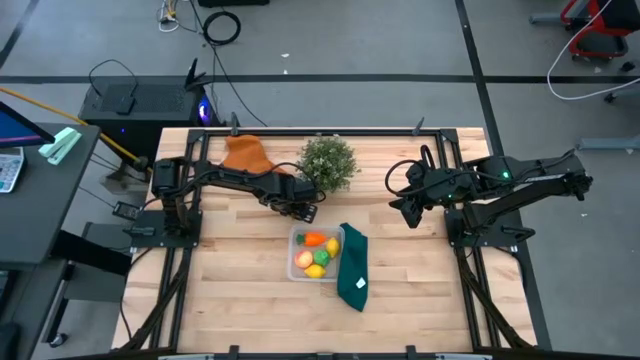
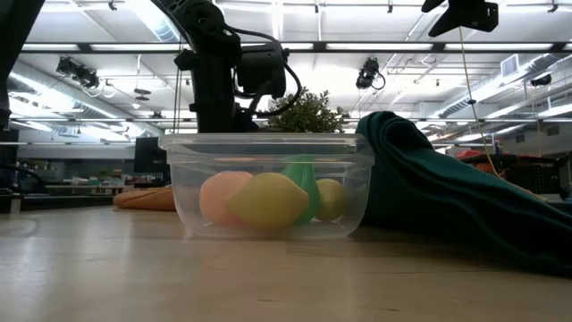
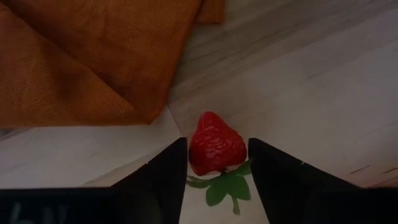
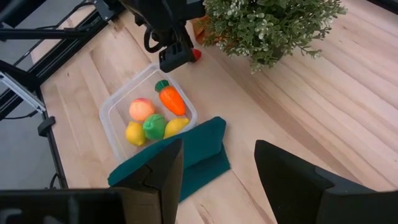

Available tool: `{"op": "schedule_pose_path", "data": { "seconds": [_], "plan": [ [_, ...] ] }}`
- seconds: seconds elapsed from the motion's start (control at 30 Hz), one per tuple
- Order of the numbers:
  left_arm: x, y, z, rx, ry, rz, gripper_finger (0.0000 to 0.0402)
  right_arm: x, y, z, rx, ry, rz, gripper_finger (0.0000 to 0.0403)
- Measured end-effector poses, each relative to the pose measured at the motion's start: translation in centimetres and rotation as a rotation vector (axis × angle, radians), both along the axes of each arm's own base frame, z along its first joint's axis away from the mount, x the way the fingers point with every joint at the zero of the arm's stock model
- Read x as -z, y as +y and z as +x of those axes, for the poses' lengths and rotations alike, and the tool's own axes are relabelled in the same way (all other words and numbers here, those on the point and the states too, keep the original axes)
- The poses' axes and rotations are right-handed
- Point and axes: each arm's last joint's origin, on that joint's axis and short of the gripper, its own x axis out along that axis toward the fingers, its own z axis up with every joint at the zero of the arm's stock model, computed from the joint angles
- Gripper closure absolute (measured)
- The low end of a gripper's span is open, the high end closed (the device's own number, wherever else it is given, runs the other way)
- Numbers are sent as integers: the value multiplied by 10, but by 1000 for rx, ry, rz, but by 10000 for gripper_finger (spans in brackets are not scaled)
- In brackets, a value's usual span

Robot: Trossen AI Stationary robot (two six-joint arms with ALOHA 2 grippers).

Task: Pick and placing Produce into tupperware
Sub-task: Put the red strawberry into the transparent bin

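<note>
A red strawberry [image 3: 214, 146] with green leaves sits between the fingers of my left gripper [image 3: 217, 146]. That gripper is beside the plant, just beyond the tupperware's far side [image 1: 303, 210], and the strawberry shows as a red spot [image 4: 196, 55] at the fingertips. The clear tupperware [image 1: 293, 255] holds a carrot [image 4: 173, 99], a peach [image 4: 141, 109], a green piece [image 4: 154, 126] and two lemons [image 4: 135, 133]. My right gripper [image 4: 219, 146] hangs open over the table's right side [image 1: 408, 208]. My left gripper pinches the strawberry between its two fingers, one on each flank [image 3: 194, 152]. The fingers come from above, slanting down. The pointed end faces away from the wrist and the leaves [image 3: 227, 186] face it. Whether the strawberry is off the wood, I cannot tell.
An orange cloth [image 3: 81, 62] lies just past the strawberry, toward the far left. A bushy potted plant [image 1: 328, 162] stands near the far edge, next to the left gripper. A dark green cloth [image 1: 352, 268] lies against the tupperware's right side. Bare wood stretches along the near edge.
</note>
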Motion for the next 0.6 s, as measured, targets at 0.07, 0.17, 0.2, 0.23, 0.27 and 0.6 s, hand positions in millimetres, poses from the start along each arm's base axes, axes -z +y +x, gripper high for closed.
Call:
{"op": "schedule_pose_path", "data": {
  "seconds": [0.07, 0.17, 0.2, 0.23, 0.27, 0.6],
  "plan": [
    [0, 0, 0, 2, 0, 1, 232, 0, 0, 0, 0, 0, 0, 238],
    [0, 0, 0, 2, 0, 1, 244, 0, 0, 0, 0, 0, 0, 238],
    [0, 0, 0, 2, -1, 1, 247, 0, 0, 0, 0, 0, 0, 238],
    [0, 0, 0, 2, -3, 1, 250, 0, 0, 0, 0, 0, 0, 238],
    [0, 0, 0, 2, -5, 1, 253, 0, 0, 0, 0, 0, 0, 238],
    [-1, -1, 2, 12, -18, 4, 253, 0, 0, 0, 0, 0, -1, 238]
  ]
}}
